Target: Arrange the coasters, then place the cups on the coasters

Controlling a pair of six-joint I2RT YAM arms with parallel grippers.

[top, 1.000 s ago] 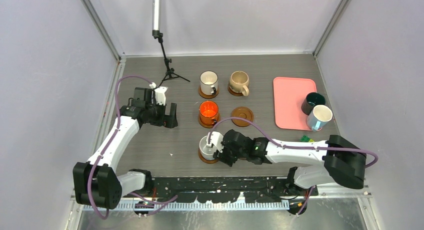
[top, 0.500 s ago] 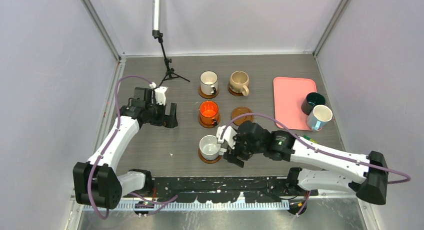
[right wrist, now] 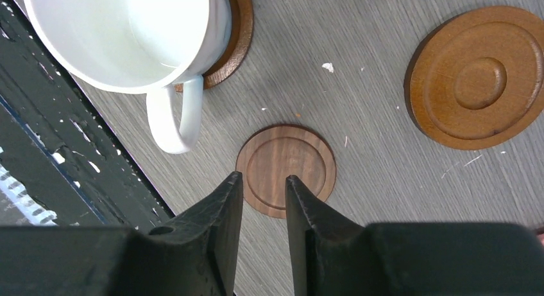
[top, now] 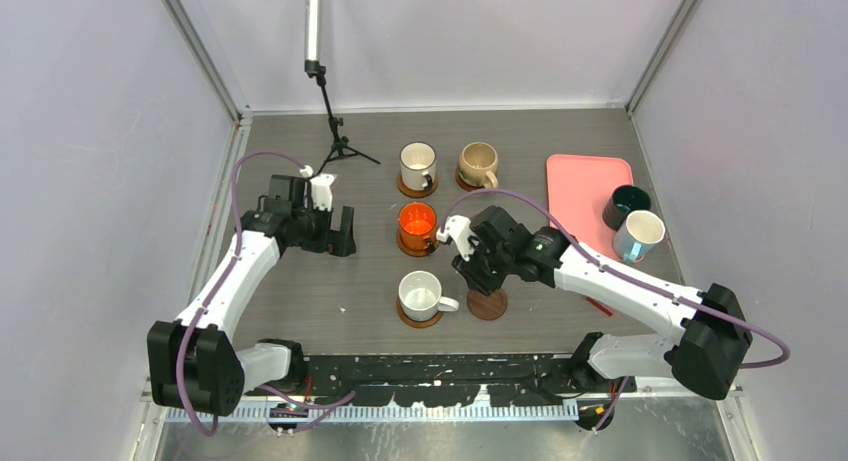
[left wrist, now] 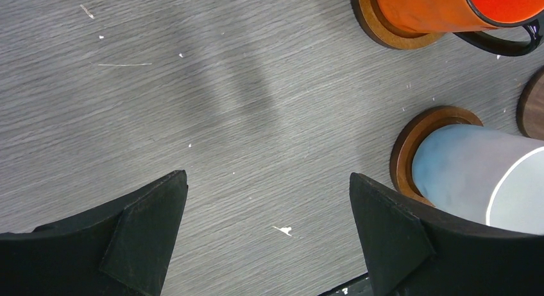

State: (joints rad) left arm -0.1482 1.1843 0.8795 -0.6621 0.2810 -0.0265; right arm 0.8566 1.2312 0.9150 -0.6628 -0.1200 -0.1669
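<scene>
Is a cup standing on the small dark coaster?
No, the dark coaster lies bare; the white cup stands beside it.

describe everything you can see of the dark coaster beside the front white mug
The dark coaster is a round disc of dark walnut-looking wood, flat, with a shallow ring groove near its edge. It lies bare on the grey table, just right of the white mug, clear of its handle. The right end effector is poised at its edge, fingers narrowly apart; contact cannot be told.

Robotics lab test cell — plain white panel walls (top: 90, 181) on aluminium posts (top: 195, 46), grey table (top: 330, 281), tripod-mounted pole (top: 314, 21), cabled robot arms (top: 230, 276) bolted to a base rail (top: 440, 366).
</scene>
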